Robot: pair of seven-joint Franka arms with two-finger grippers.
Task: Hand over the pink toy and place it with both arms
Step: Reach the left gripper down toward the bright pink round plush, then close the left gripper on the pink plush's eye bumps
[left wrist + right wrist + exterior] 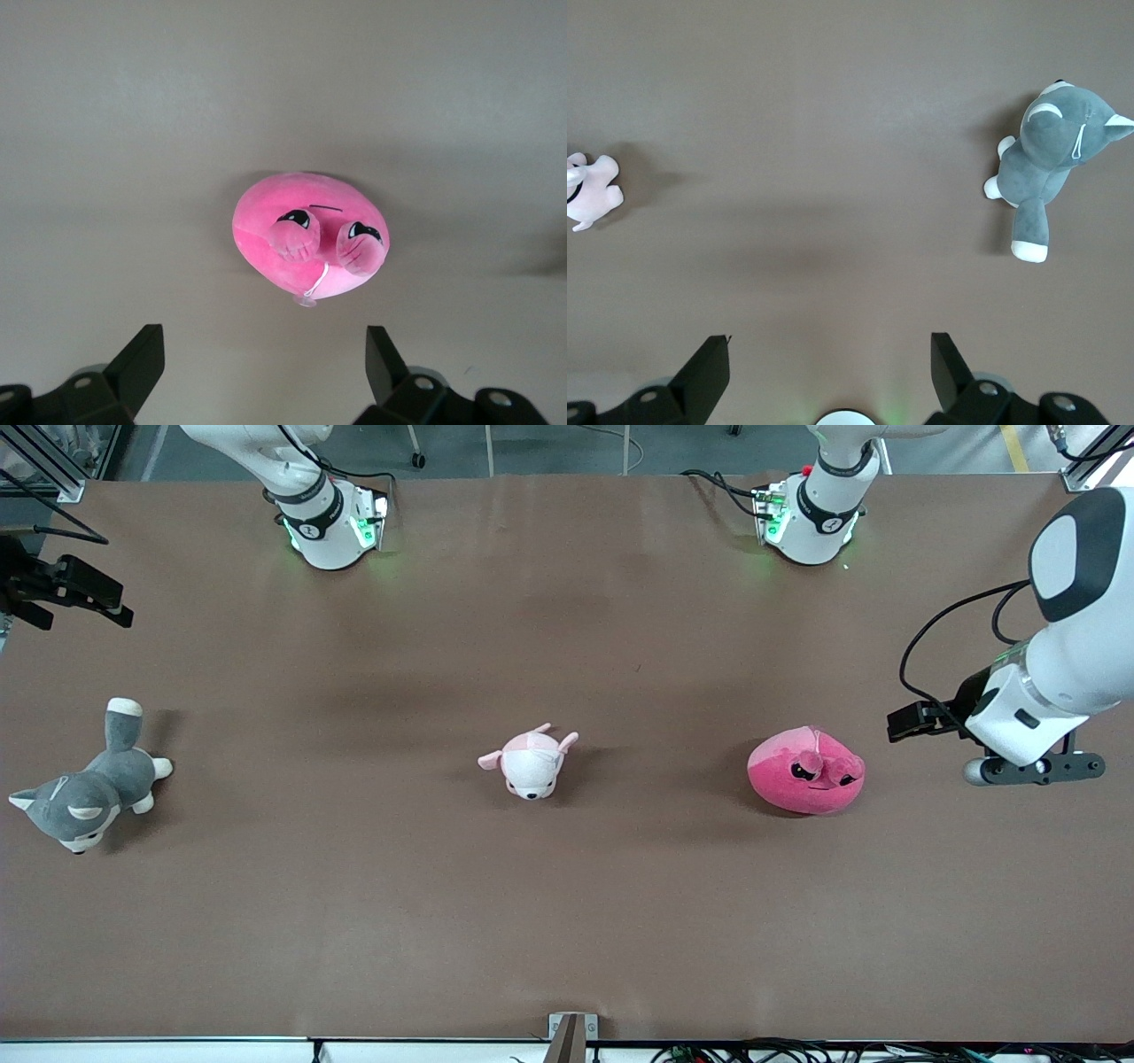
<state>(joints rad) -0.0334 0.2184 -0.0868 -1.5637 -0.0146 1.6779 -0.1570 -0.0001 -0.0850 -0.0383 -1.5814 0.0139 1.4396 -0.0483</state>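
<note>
While my left pincer (262, 367) hangs spread above the counter (567, 921) beside the pink toy (804, 771), I judge centring over its crown before descending best; my right pincer (829, 367) waits, spread too.

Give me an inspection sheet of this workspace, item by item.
Surface: brown table, nothing spilled.
Job's things: pink toy lying on the table toward the left arm's end, not held.
Clutter: pink-and-white puppy plush mid-table; grey husky plush toward the right arm's end.
Grippers: left gripper open, up in the air beside the pink toy; right gripper open, over bare table, waiting.
Cables: black cable looped along the left arm; more at the table's edges.
Surroundings: grey floor above the table.
</note>
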